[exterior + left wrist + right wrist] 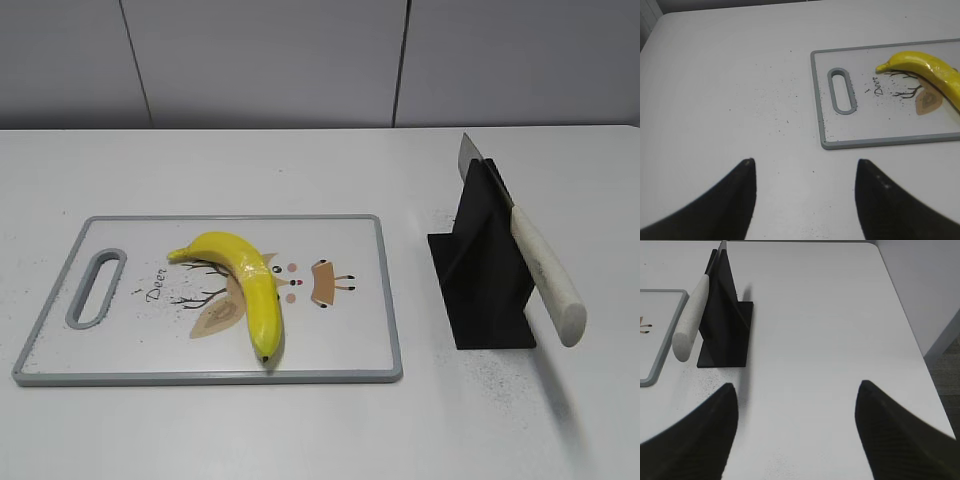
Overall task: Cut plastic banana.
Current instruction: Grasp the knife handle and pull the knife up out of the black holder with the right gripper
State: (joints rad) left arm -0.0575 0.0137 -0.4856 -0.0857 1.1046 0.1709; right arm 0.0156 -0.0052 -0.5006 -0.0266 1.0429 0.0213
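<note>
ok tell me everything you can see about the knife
The knife has a thick, rounded, off-white handle and a grey metal blade. It sits slanted in a black stand on the white table, right of the cutting board. The blade runs up through the stand's top, its pointed tip poking out behind; the handle slopes down towards the camera and overhangs the base. Only the stand touches it. Neither gripper is near it.

A curved yellow plastic banana (247,288) lies whole on its side on the grey-rimmed white cutting board (340,360), stem toward the board's handle slot, tip near its front edge.
</note>
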